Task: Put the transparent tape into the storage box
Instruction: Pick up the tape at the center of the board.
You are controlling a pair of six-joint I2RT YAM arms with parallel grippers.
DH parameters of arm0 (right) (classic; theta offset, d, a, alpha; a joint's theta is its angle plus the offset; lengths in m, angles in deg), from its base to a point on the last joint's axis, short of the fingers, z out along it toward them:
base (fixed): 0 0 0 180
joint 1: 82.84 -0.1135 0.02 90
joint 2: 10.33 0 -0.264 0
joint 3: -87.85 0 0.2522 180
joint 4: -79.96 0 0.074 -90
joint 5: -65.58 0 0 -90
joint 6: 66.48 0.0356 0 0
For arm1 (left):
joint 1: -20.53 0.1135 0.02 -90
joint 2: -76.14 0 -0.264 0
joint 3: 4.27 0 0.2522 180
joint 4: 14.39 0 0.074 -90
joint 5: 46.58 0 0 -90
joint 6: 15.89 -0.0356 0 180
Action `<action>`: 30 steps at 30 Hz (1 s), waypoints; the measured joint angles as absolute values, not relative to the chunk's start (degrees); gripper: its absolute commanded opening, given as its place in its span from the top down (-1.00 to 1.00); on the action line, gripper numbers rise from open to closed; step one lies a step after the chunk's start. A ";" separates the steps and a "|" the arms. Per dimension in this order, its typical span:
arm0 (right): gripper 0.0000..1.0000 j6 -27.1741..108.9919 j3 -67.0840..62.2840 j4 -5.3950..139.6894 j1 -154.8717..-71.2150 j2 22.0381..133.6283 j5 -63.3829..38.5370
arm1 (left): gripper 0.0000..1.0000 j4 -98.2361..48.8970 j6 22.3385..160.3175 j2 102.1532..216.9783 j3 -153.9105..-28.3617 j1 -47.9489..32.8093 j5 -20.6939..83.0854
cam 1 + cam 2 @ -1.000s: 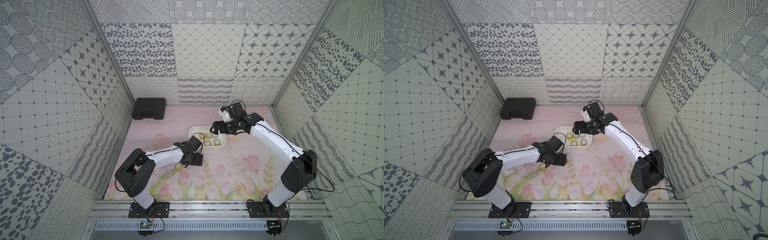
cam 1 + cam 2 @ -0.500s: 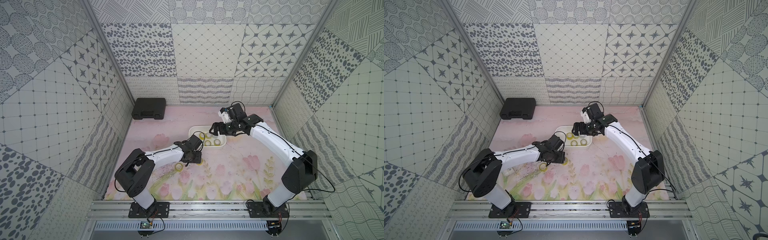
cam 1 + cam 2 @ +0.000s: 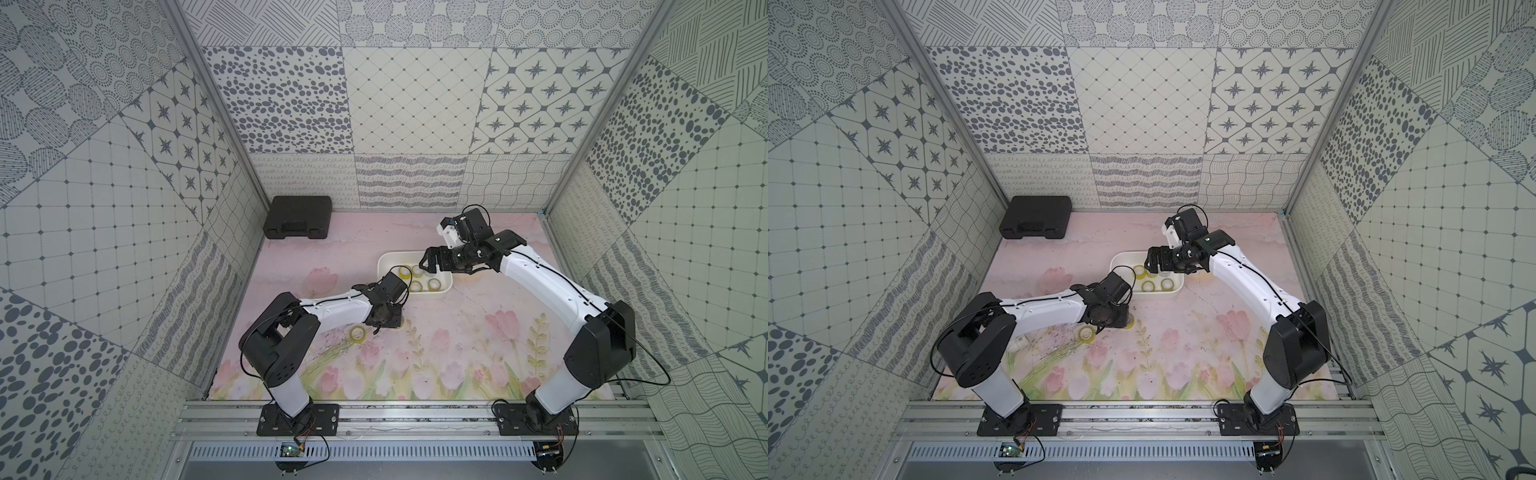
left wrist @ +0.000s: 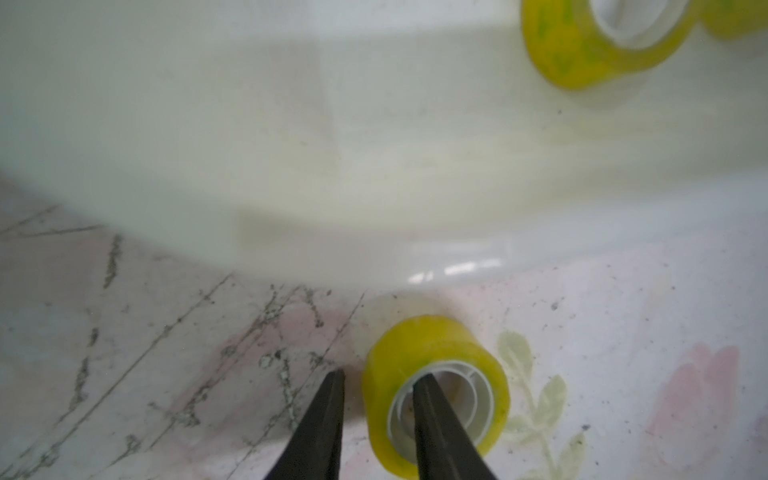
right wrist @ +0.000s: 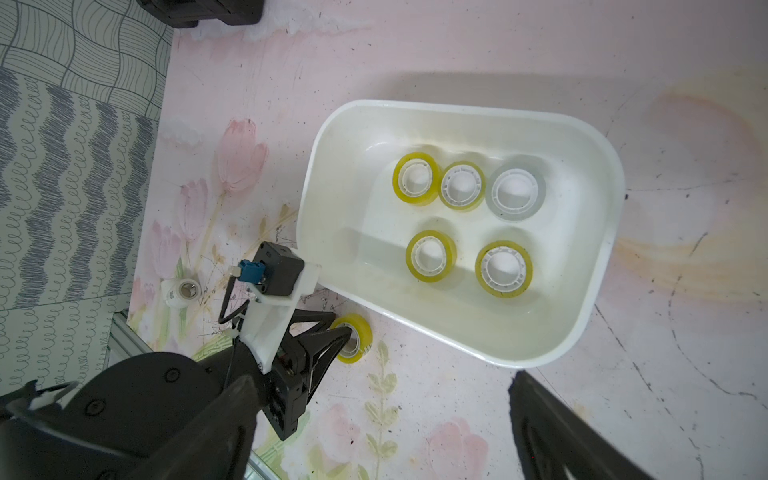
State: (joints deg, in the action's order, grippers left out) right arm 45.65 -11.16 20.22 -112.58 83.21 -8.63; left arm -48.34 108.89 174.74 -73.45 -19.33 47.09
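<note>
Beside the storage box [image 4: 374, 166], left fingers [image 4: 320, 428] straddle a tape ring [image 4: 415, 345].

A robotics lab cell: grey-patterned wall panels [image 3: 415, 104] box in a floral mat [image 3: 457, 353] from 9 through 12 to 3 o'clock; the left arm [image 3: 332, 309] and right arm [image 3: 540, 282] are bolted to an aluminium rail [image 3: 415, 419] at 6 o'clock, a bare circuit board [image 3: 289, 449] below it

Glossy plastic storage box [image 5: 332, 208]; shiny see-through tape [image 5: 505, 291]; perhaps matt, scuffed tabletop [image 5: 665, 374].
</note>
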 measured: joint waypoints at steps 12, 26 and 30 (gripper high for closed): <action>-0.93 45.65 -10.86 20.24 -111.92 82.37 -9.07 | 1.00 -53.25 110.49 167.27 -73.95 -20.44 49.93; -0.93 45.85 -10.86 20.31 -111.68 82.37 -8.61 | 1.00 -61.39 106.31 166.55 -89.62 -15.06 52.59; -0.94 45.87 -10.86 20.53 -111.68 82.37 -8.13 | 1.00 -62.70 104.63 170.70 -94.48 -12.25 51.87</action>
State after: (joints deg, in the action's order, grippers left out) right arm 45.87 -10.86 20.53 -111.68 82.37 -8.13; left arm -62.70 104.63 170.70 -94.48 -12.25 51.87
